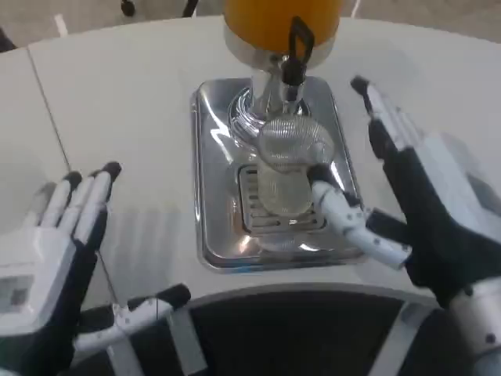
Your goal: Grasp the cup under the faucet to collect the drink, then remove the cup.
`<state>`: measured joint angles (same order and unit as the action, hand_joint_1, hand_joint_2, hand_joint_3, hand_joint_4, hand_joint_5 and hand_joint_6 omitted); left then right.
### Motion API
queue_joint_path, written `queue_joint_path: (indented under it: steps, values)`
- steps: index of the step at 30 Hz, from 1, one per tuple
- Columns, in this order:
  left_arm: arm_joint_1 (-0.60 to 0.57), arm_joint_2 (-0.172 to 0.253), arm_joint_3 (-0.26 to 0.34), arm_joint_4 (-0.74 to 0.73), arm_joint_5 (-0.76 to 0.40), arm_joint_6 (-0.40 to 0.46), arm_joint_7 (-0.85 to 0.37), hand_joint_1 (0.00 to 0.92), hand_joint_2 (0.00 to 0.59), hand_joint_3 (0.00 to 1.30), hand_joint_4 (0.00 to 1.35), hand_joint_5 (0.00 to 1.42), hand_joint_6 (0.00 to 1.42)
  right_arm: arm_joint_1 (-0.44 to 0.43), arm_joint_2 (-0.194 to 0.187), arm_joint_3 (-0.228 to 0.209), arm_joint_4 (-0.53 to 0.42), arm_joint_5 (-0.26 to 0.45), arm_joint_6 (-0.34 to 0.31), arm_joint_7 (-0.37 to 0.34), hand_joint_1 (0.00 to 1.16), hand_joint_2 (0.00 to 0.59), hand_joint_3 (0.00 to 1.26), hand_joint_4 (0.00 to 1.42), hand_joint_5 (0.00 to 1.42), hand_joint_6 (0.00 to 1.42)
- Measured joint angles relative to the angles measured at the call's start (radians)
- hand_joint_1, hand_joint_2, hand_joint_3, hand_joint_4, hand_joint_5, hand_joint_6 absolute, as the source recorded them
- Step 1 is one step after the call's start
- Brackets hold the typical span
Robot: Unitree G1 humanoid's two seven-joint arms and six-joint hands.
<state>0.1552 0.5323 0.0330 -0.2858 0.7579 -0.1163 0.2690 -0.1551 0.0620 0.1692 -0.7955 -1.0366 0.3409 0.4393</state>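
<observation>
Clear plastic marks the cup (288,174), which we see standing upright on the slotted drip grate (262,215) of the chrome dispenser base (215,176), directly beneath the black-handled faucet (296,51) and the orange drink tank (270,19) above it. We judge the task to be at its opening step: the cup sits in the filling position, but we can detect no liquid in it, no stream from the faucet, and no firm grasp as yet, so collecting the drink and withdrawing the cup both remain to be done. Our right hand (415,204) is at the cup's right side with its fingers spread wide; the upper fingers extend past the base toward the far table edge, while the thumb (340,211) reaches inward and lies against, or just beside, the cup's rim. Whether it actually touches we cannot tell. This hand holds nothing. Our left hand (59,251) hovers well apart above the white table (133,102) at the near left, palm down, fingers extended and slightly parted, likewise holding nothing. We judge that the next move calls for closing the right fingers around the cup's wall without tipping it off the grate.
</observation>
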Motion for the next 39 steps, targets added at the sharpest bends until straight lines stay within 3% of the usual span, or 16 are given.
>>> queue_joint_path:
  steps: [3,11,21,29,33,39]
  values:
    - [0.042,-0.010,-0.004,-0.037,0.008,0.000,-0.010,0.155,0.065,0.00,0.00,0.00,0.00,-0.042,0.000,0.001,0.015,0.017,0.028,-0.026,0.34,0.466,0.00,0.00,0.00,0.02]
    - [0.083,-0.042,-0.020,-0.081,0.010,-0.003,-0.048,0.144,0.066,0.00,0.00,0.00,0.00,-0.171,0.015,-0.021,0.153,0.170,0.059,-0.124,0.36,0.463,0.00,0.00,0.00,0.02]
    - [0.111,-0.091,-0.024,-0.102,0.030,-0.001,-0.069,0.140,0.066,0.00,0.00,0.00,0.00,-0.338,-0.024,-0.058,0.318,0.353,0.056,-0.201,0.37,0.462,0.00,0.00,0.00,0.02]
    - [0.109,-0.101,-0.017,-0.105,0.031,-0.001,-0.070,0.140,0.066,0.00,0.00,0.00,0.00,-0.361,-0.059,-0.018,0.329,0.434,0.060,-0.199,0.38,0.457,0.00,0.00,0.00,0.02]
    - [0.105,-0.109,-0.017,-0.105,0.031,-0.001,-0.070,0.140,0.066,0.00,0.00,0.00,0.00,-0.401,-0.066,-0.006,0.332,0.447,0.106,-0.187,0.38,0.455,0.00,0.00,0.00,0.02]
    - [0.098,-0.113,-0.016,-0.095,0.030,-0.001,-0.070,0.140,0.066,0.00,0.00,0.00,0.00,-0.467,-0.116,0.000,0.353,0.500,0.145,-0.128,0.39,0.453,0.00,0.00,0.00,0.00]
